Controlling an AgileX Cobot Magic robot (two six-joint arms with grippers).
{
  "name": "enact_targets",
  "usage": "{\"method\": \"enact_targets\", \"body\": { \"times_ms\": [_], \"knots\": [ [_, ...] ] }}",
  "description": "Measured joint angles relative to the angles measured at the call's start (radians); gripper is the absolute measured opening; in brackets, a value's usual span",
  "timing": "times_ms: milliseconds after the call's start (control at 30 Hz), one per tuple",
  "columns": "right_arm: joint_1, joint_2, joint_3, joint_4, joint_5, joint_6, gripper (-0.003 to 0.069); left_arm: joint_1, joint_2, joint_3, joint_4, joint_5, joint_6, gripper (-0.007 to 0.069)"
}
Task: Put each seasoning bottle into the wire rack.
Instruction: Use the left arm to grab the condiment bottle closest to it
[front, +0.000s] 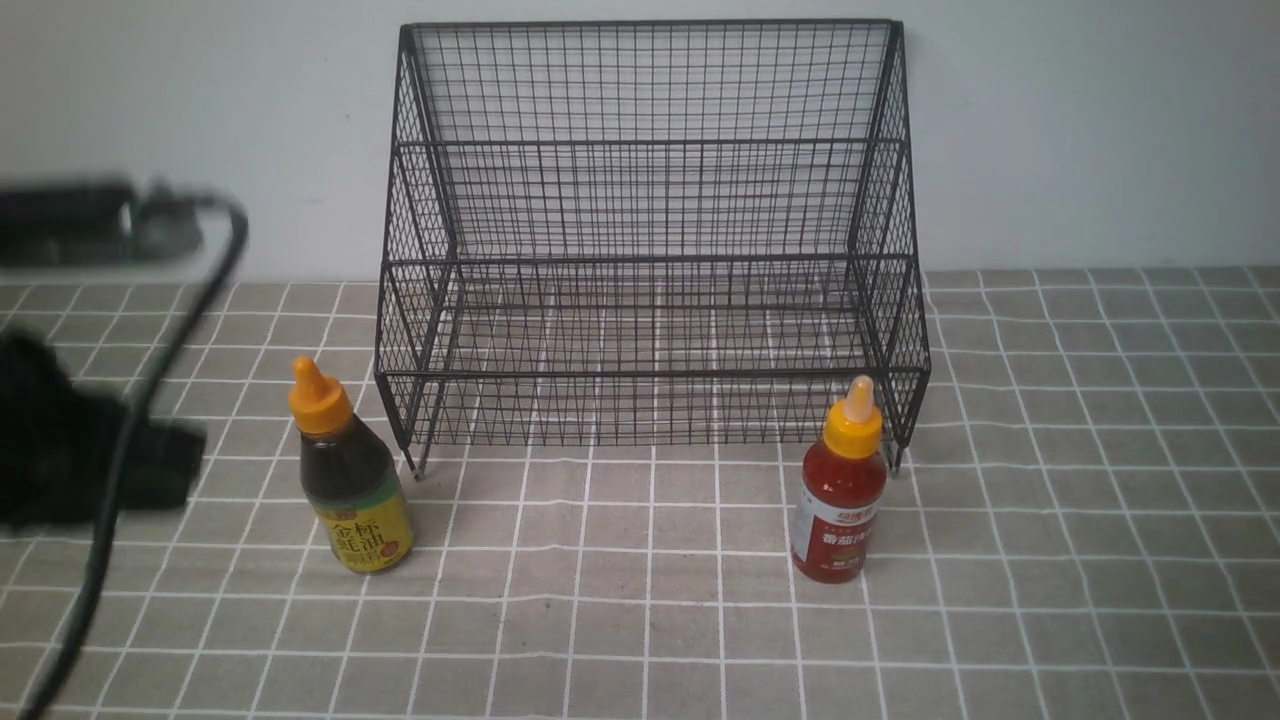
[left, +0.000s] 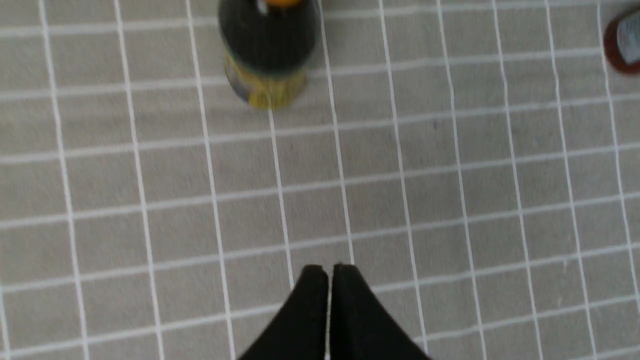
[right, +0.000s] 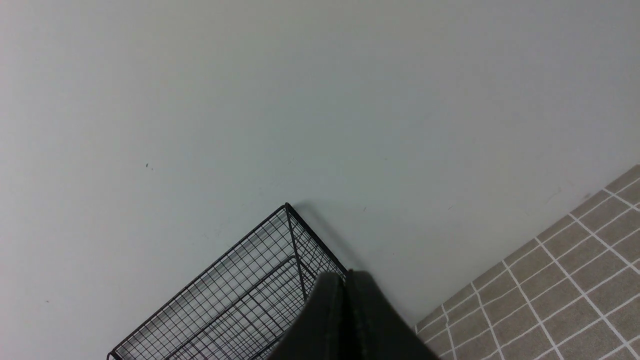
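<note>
Between the dark sauce bottle (front: 356, 490) and the red bottle (front: 840, 490), a wide lane of bare table (front: 610, 560) is left open up to the front edge of the wire rack (front: 650, 374), and the space above the rack's lower tier is obstructed only by its mesh and rails. From either side, passage into the rack is blocked by the sloped mesh sides, and the way behind is closed by its tall back and the wall (front: 1080, 130). The approach to the rack's right front corner is partly obstructed by the red bottle, while open table is found on that bottle's right.
</note>
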Motion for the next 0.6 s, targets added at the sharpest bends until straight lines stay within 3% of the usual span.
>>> {"method": "enact_targets", "body": {
  "times_ms": [233, 267, 300, 467, 600],
  "knots": [
    [0.000, 0.000, 0.000, 0.004, 0.005, 0.001, -0.0014, 0.000, 0.125, -0.129, 0.015, -0.051, 0.014, 0.0139],
    [0.000, 0.000, 0.000, 0.004, 0.022, 0.001, -0.0014, 0.000, 0.174, -0.143, 0.017, -0.058, 0.014, 0.0225],
    [0.000, 0.000, 0.000, 0.004, 0.027, 0.001, -0.0014, 0.000, 0.179, -0.145, 0.018, -0.060, 0.015, 0.0246],
    [0.000, 0.000, 0.000, 0.004, 0.119, 0.001, -0.0014, -0.006, 0.319, -0.153, -0.012, -0.126, 0.090, 0.0552],
    [0.000, 0.000, 0.000, 0.004, 0.140, 0.001, -0.0014, -0.030, 0.378, -0.154, -0.045, -0.170, 0.180, 0.0638]
  ]
}}
